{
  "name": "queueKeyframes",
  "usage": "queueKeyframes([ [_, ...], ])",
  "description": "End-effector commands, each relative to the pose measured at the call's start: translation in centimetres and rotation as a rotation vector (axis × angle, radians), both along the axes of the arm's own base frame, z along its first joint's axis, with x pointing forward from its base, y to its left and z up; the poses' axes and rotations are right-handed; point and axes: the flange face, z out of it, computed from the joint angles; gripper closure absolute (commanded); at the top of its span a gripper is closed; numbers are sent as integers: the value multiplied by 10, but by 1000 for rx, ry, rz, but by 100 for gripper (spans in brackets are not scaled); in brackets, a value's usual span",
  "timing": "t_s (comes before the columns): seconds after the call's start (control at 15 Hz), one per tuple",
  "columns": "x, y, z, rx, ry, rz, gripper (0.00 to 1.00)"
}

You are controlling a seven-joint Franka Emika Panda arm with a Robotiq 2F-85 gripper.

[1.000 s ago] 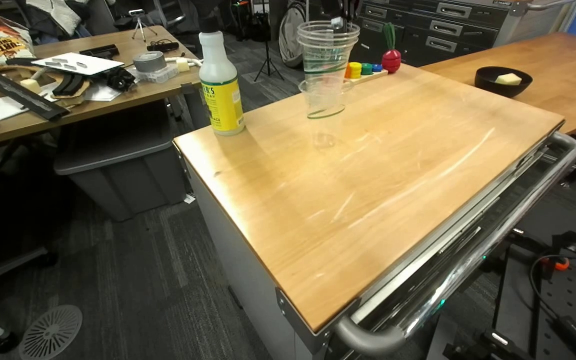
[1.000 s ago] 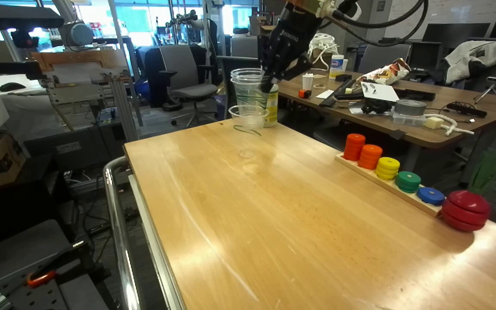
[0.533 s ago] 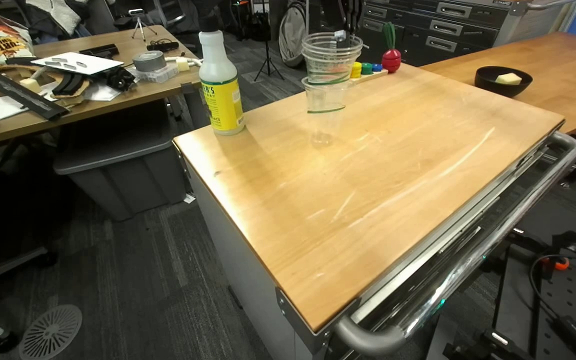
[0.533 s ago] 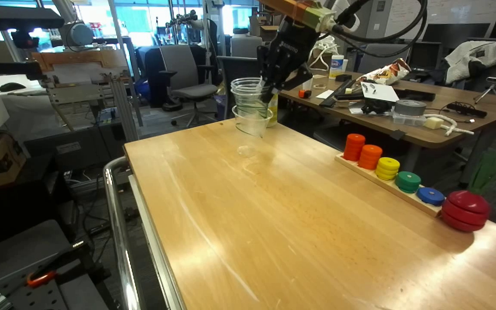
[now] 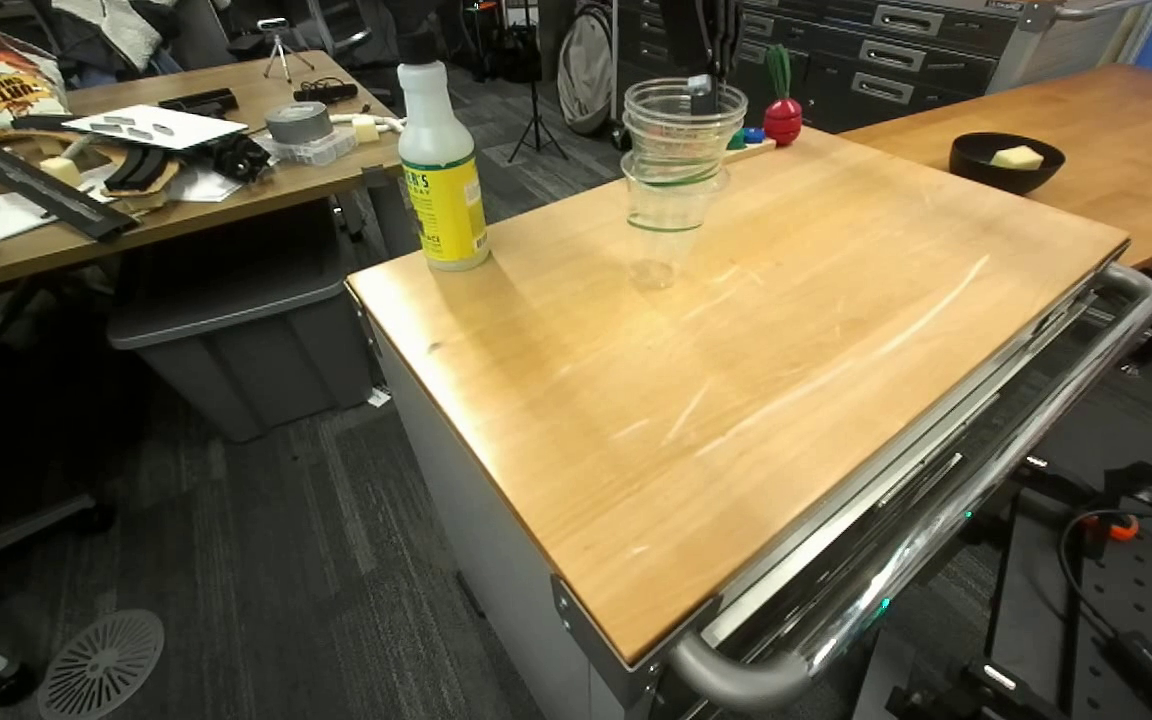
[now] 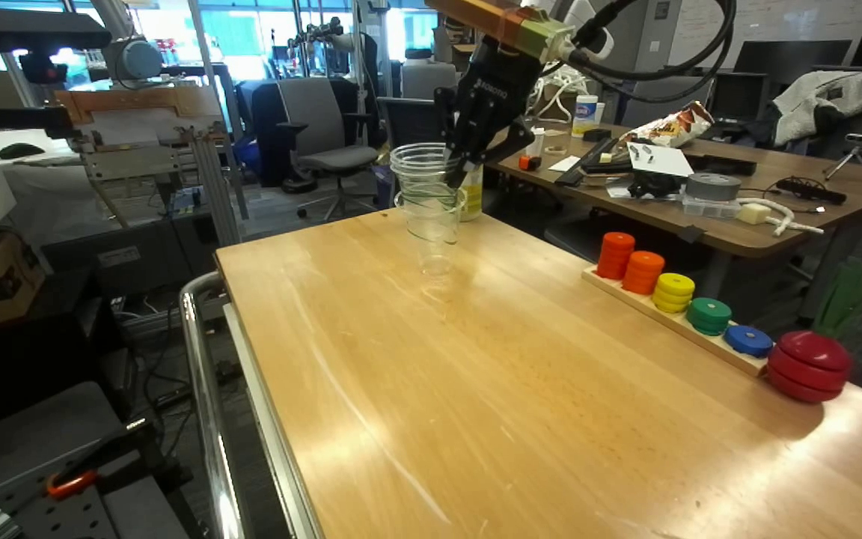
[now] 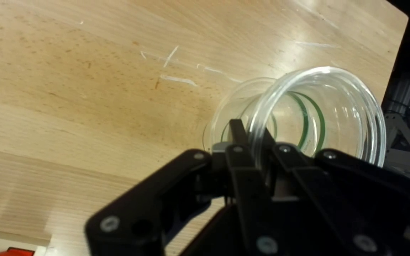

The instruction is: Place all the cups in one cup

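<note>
The end effector [image 7: 252,131] pinches stacked clear cups [image 6: 422,178] by their rims; below it, their lower parts reach into another cup [image 6: 435,256] on the tabletop [image 6: 521,367].

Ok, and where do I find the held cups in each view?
In an exterior view: the held cups are near the top, a little right of centre.
In an exterior view: the held cups are a little above centre, about midway across.
In the wrist view: the held cups are right of centre, mouths facing the camera.
Shared landmark: the tool, at their rims in all three.
</note>
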Motion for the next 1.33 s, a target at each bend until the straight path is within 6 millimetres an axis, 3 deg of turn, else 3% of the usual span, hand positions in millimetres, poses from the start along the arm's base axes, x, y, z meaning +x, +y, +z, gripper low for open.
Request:
queueKeyframes([
  [0.0, -9, 11, 9, -17, -44, 25, 94],
  [0.13, -8, 16, 10, -19, -56, 30, 91],
  [0.2, -7, 18, 11, -20, -60, 35, 66],
  [0.33, -7, 21, 12, -27, -67, 43, 58],
  [0.8, -17, 21, 26, -105, -89, 77, 5],
  [0.87, -20, 20, 30, -135, -76, 82, 0],
  [1.0, -28, 15, 41, -201, -45, 55, 0],
  [1.27, -62, 6, 81, -273, 60, -99, 0],
])
